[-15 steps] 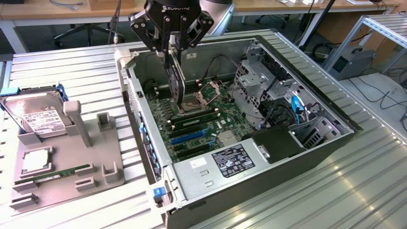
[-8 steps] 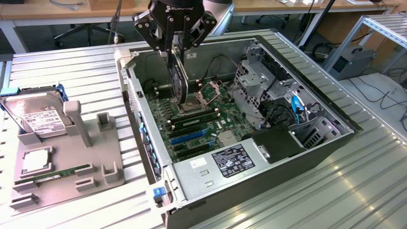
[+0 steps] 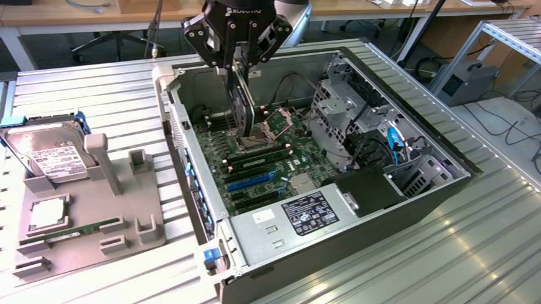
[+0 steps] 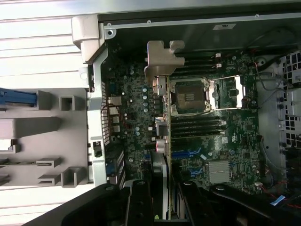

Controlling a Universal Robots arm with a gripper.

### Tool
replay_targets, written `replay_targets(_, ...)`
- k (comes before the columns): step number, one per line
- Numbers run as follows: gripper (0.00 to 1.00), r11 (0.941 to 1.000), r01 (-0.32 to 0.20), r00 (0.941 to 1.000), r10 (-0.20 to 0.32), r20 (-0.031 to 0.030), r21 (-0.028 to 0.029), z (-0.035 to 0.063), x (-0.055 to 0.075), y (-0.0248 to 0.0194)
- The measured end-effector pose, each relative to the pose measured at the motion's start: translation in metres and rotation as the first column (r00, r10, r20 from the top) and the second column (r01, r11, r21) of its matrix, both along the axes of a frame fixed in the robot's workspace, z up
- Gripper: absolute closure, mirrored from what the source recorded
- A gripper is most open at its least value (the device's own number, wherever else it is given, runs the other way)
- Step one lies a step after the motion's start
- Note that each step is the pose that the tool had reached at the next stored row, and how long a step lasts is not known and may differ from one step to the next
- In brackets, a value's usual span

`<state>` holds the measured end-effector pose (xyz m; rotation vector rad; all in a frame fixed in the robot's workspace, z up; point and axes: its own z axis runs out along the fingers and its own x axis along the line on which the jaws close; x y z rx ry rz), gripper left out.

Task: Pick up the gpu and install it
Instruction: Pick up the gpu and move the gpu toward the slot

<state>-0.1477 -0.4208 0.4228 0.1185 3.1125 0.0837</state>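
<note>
gpu [image 3: 243,107] | gripped in tool [image 3: 237,68], hanging beneath | edge-down over motherboard [image 3: 283,158]

Slatted metal table [image 3: 93,95] — carries open computer case [image 3: 253,235], grey fixture tray [image 3: 80,190].

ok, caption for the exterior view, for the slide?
Gripper holds the gpu on edge over the motherboard inside the open computer case.

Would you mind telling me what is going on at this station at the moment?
The robot arm's claw grips the gpu on edge, so the card hangs down into the open computer case above the motherboard. It does not look seated in a slot yet. On the exterior view's left, a hard drive and a memory stick sit in a gray holder.
</note>
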Motion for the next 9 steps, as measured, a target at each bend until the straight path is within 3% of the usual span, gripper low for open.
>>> replay_targets(9,0.73,1.0000,0.000,1.0000,0.000,0.0000,-0.0005,-0.0004,0.0085,0.0000)
